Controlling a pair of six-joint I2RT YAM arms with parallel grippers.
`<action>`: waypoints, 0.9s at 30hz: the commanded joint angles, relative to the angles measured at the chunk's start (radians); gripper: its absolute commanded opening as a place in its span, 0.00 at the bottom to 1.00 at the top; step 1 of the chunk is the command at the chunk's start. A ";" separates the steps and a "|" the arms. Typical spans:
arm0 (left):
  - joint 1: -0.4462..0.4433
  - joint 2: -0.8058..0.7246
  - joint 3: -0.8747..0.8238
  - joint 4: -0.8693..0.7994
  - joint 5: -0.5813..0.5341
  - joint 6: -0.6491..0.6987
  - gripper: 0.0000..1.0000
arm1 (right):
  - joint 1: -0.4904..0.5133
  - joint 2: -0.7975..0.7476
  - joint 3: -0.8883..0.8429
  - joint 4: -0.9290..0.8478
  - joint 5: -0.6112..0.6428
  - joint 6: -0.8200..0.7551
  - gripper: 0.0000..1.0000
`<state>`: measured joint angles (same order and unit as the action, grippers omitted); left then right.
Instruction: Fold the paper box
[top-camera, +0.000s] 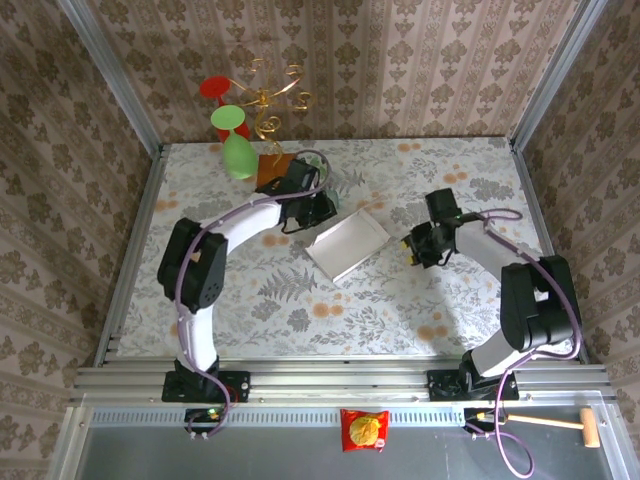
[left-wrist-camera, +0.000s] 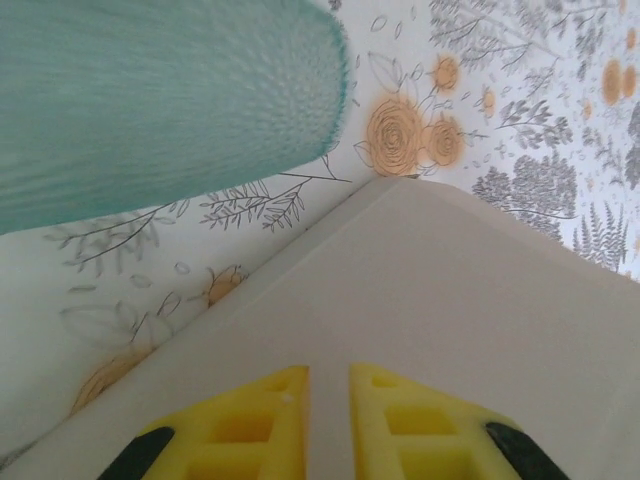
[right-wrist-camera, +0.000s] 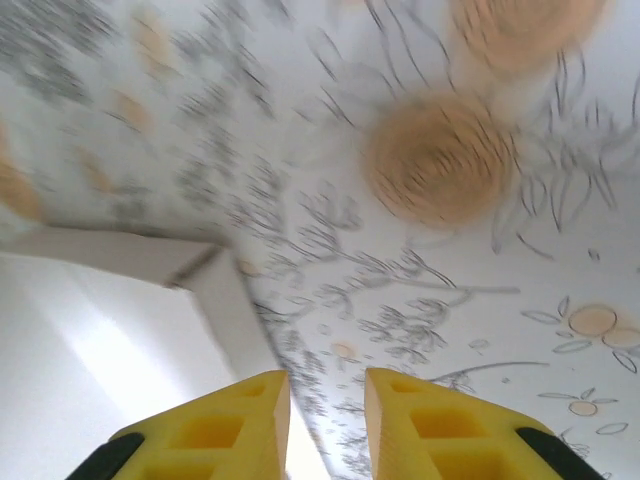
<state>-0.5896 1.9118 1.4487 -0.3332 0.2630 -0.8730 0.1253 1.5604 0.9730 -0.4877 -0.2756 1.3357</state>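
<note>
Left tool (left-wrist-camera: 328, 375) hovers, seemingly parted, over paper box (left-wrist-camera: 450, 290).

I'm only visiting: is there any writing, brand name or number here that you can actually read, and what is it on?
No text here can be read.
The red and yellow snack packet on the near ledge has a printed front, but the print is too small to read.
The paper box is blank on the face that shows.
The teal cup shows no print, and it is blurred.
</note>
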 joint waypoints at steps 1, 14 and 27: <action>-0.002 -0.129 -0.009 -0.128 -0.087 0.024 0.19 | -0.052 0.040 0.084 -0.032 0.025 -0.180 0.26; 0.114 -0.554 -0.645 0.107 -0.009 -0.344 0.11 | -0.009 0.412 0.348 0.061 -0.128 -0.194 0.18; 0.223 -0.511 -0.512 -0.017 0.075 -0.076 0.20 | 0.140 0.181 0.046 0.171 -0.142 0.062 0.18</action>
<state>-0.3775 1.3930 0.8631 -0.2512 0.3084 -1.1004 0.2512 1.8069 1.0424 -0.3027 -0.4065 1.3334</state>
